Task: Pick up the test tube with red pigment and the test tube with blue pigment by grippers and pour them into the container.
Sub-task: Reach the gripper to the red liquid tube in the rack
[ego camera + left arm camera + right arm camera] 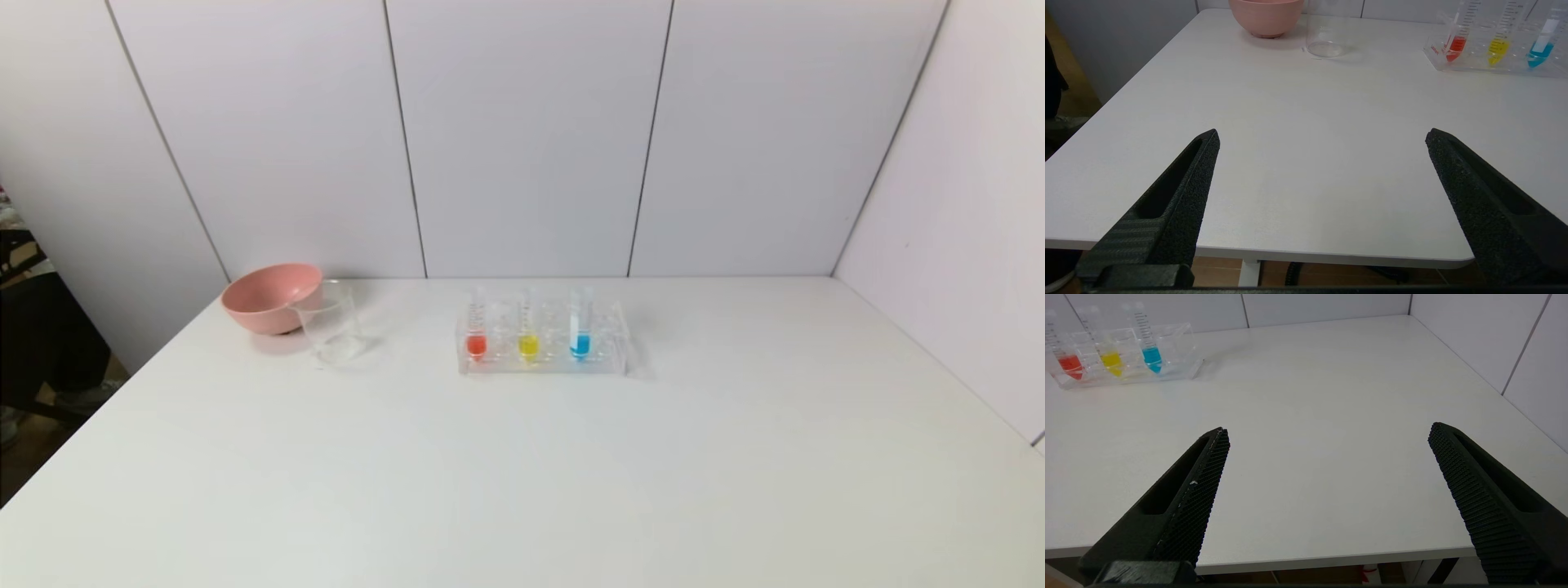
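Observation:
The test tube with red pigment (476, 325) stands upright at the left of a clear rack (542, 359) in the middle of the table. The test tube with blue pigment (580, 327) stands at the rack's right. Both also show in the left wrist view, red (1457, 38) and blue (1541, 45), and in the right wrist view, red (1068, 361) and blue (1151, 355). The clear container (331, 321) stands left of the rack, also in the left wrist view (1327, 34). My left gripper (1322, 136) and right gripper (1329, 430) are open and empty at the table's near edge, outside the head view.
A pink bowl (272, 297) stands just behind and left of the container, touching or nearly touching it. A tube with yellow liquid (528, 328) stands between the red and blue tubes. White wall panels close the table's back and right sides.

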Robot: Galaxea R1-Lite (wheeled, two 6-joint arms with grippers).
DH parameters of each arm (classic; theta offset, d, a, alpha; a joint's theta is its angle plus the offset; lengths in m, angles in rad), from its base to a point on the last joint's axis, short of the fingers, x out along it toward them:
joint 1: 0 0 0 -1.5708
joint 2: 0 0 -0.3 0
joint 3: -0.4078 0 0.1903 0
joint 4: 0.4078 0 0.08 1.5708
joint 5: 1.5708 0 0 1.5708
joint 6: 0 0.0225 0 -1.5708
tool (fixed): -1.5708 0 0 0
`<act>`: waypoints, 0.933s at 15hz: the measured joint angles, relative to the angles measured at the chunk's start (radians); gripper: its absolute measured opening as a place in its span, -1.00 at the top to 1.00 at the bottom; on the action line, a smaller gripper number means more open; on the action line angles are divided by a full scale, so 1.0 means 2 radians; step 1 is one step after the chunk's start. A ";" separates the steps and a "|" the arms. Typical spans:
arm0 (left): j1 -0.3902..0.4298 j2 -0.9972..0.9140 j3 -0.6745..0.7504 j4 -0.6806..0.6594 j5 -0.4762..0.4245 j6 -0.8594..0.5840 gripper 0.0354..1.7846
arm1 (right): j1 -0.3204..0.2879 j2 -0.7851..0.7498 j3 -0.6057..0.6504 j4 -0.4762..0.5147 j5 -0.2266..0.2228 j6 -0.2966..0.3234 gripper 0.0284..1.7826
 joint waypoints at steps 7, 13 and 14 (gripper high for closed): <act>0.000 0.000 0.000 0.000 0.000 0.001 -0.98 | 0.000 0.000 0.000 0.000 0.000 0.000 -0.99; 0.001 0.003 -0.015 0.006 0.002 0.017 -0.98 | 0.000 0.000 0.000 0.000 0.000 0.000 -0.99; 0.001 0.009 -0.026 0.006 0.001 0.018 -0.98 | 0.000 0.000 0.000 0.000 0.000 0.000 -0.99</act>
